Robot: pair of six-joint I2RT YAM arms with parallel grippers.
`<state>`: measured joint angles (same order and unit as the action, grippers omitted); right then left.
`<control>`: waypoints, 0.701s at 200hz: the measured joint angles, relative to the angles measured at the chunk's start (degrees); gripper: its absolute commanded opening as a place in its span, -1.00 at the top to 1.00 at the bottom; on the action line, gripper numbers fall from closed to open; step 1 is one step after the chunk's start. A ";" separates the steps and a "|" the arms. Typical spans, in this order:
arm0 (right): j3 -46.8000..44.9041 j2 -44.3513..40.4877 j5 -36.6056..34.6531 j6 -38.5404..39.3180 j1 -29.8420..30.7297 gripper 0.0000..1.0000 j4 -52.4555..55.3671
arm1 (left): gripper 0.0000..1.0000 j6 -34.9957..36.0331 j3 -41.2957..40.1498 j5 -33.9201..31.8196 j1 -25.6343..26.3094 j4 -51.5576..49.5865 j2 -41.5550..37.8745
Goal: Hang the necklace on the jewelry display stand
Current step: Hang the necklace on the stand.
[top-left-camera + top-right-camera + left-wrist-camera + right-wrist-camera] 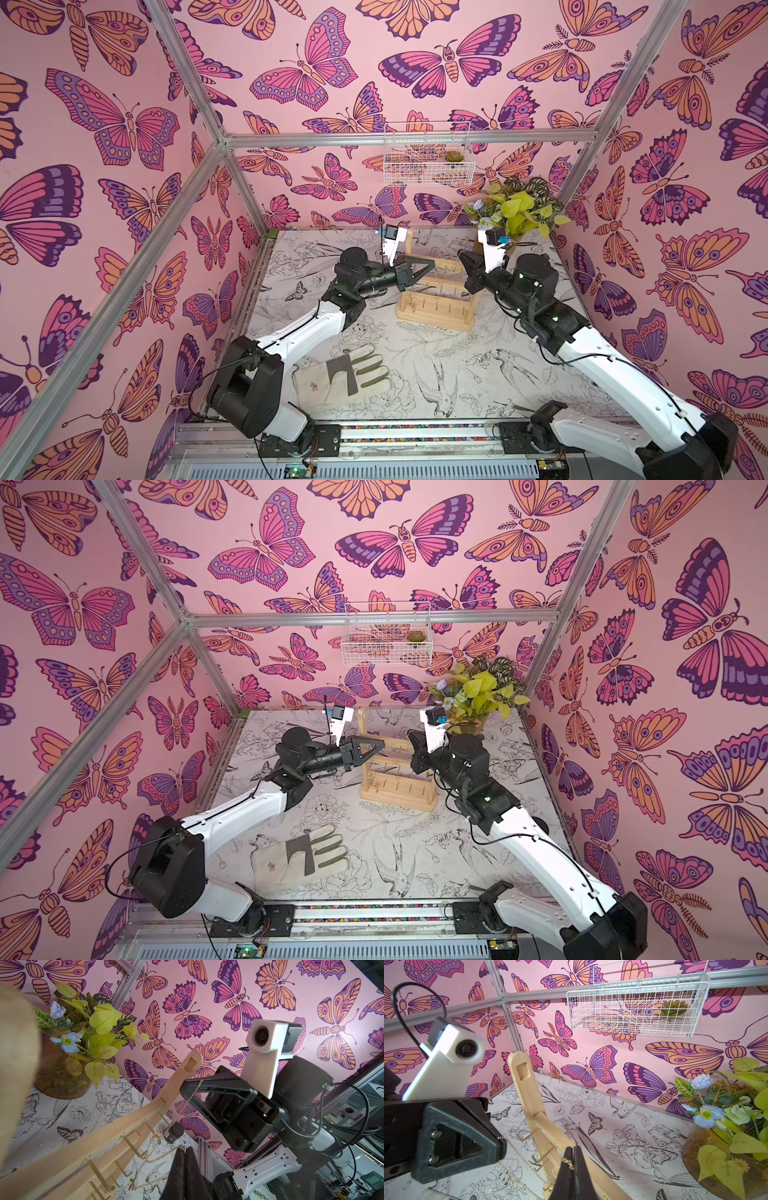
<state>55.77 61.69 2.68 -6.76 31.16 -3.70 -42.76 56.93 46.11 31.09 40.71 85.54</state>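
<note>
Front-left on the table (395,332), a pale work glove (340,382) lies flat, well apart from the rest. Further back, L gripper (431,263) is clamped on one end of the necklace (566,1160), a thin gold chain, w/ its tip right at the left side of the jewelry display stand (436,318). Chain runs past the stand's gold hooks (131,1146), can't tell if caught on any, to R gripper (460,253), pinched tight on the other end, w/ a potted plant (515,208) behind it.
</note>
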 measured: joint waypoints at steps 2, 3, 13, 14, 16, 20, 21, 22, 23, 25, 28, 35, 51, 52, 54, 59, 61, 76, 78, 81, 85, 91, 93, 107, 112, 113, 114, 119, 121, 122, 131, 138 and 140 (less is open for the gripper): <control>-0.02 0.04 0.00 0.00 -0.04 0.98 0.00 | 1.00 0.00 0.00 0.00 -0.04 0.00 0.00; -0.02 0.04 0.00 0.00 -0.04 0.98 0.00 | 1.00 0.00 0.00 0.00 -0.07 0.02 0.00; -0.11 0.13 0.00 -0.02 -0.26 0.98 -0.09 | 1.00 -0.15 0.00 0.00 -0.17 0.11 0.00; -0.13 0.15 0.00 0.00 -0.28 0.98 -0.11 | 1.00 -0.15 0.00 0.00 -0.17 0.13 0.00; -0.15 0.15 0.00 -0.02 -0.33 0.98 -0.13 | 1.00 -0.17 0.00 0.00 -0.20 0.17 0.00; -0.26 0.15 0.02 -0.02 -0.37 0.98 -0.22 | 1.00 -0.20 0.00 0.00 -0.24 0.22 0.00; -0.31 0.15 0.02 -0.02 -0.39 0.98 -0.24 | 1.00 -0.20 0.00 0.00 -0.26 0.22 0.00; -0.31 0.15 0.02 -0.02 -0.39 0.98 -0.24 | 1.00 -0.22 0.00 0.00 -0.26 0.22 0.00; -0.33 0.15 0.02 -0.02 -0.42 0.98 -0.24 | 1.00 -0.22 0.00 0.00 -0.28 0.22 0.00; -0.35 0.17 0.02 -0.02 -0.46 0.98 -0.26 | 1.00 -0.22 0.00 0.00 -0.31 0.24 0.00; -0.42 0.17 0.02 -0.02 -0.52 0.98 -0.26 | 1.00 -0.24 0.00 0.00 -0.33 0.26 0.00; -0.48 0.20 0.07 -0.02 -0.66 0.98 -0.33 | 1.00 -0.28 0.00 0.00 -0.35 0.42 0.00; -0.50 0.24 0.24 -0.04 -0.81 0.98 -0.42 | 1.00 -0.44 0.00 0.00 -0.44 0.85 0.09; -0.50 0.24 0.24 -0.04 -0.81 0.98 -0.42 | 1.00 -0.44 0.00 0.02 -0.44 0.87 0.09; -0.50 0.24 0.26 -0.04 -0.81 0.98 -0.44 | 1.00 -0.44 0.00 0.00 -0.44 0.94 0.11; -0.52 0.22 0.35 -0.04 -0.83 0.97 -0.44 | 1.00 -0.63 0.02 0.02 -0.46 1.07 0.11; -0.52 0.22 0.39 -0.04 -0.83 0.97 -0.46 | 1.00 -0.66 0.02 0.02 -0.46 1.09 0.11; -0.52 0.22 0.66 -0.04 -0.87 0.97 -0.46 | 1.00 -1.09 0.15 0.20 -0.46 1.33 0.11; -0.52 0.20 0.70 -0.04 -0.87 0.97 -0.46 | 1.00 -1.14 0.20 0.24 -0.46 1.36 0.11; -0.52 0.17 0.81 -0.04 -0.87 0.97 -0.46 | 1.00 -1.25 0.26 0.24 -0.46 1.33 0.11; -0.52 0.13 0.90 -0.07 -0.87 0.97 -0.46 | 1.00 -1.25 0.33 0.26 -0.46 1.38 0.11; -0.52 0.13 1.03 -0.04 -0.87 0.97 -0.48 | 1.00 -1.27 0.44 0.28 -0.46 1.40 0.11; -0.52 0.11 1.05 -0.04 -0.87 0.97 -0.48 | 1.00 -1.27 0.46 0.31 -0.46 1.40 0.11; -0.52 0.07 1.27 -0.04 -0.92 0.97 -0.55 | 1.00 -1.27 0.72 0.44 -0.46 1.33 0.11; -0.52 0.09 1.31 -0.04 -0.94 0.97 -0.55 | 1.00 -1.25 0.79 0.46 -0.48 1.31 0.11; -0.52 0.09 1.31 -0.04 -0.96 0.97 -0.55 | 1.00 -1.25 0.81 0.46 -0.48 1.29 0.11; -0.52 0.09 1.31 -0.04 -0.96 0.97 -0.55 | 1.00 -1.25 0.83 0.46 -0.48 1.29 0.11; -0.52 0.09 1.36 -0.04 -0.98 0.97 -0.55 | 1.00 -1.25 0.92 0.46 -0.48 1.27 0.11; -0.52 0.09 1.38 -0.04 -0.98 0.97 -0.55 | 1.00 -1.25 0.96 0.46 -0.50 1.27 0.11; -0.52 0.09 1.40 -0.04 -0.98 0.97 -0.55 | 1.00 -1.25 0.98 0.46 -0.50 1.27 0.11; -0.52 0.17 1.49 -0.04 -1.03 0.97 -0.61 | 1.00 -1.25 1.03 0.46 -0.57 1.29 0.11; -0.52 0.26 1.51 -0.04 -1.03 0.97 -0.63 | 1.00 -1.25 1.03 0.48 -0.66 1.29 0.11; -0.52 0.31 1.51 -0.04 -1.03 0.97 -0.63 | 1.00 -1.25 1.03 0.50 -0.68 1.29 0.11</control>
<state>55.24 62.00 4.19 -6.81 30.13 -4.34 -44.01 57.95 46.61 30.41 42.00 85.65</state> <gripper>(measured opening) 0.048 0.040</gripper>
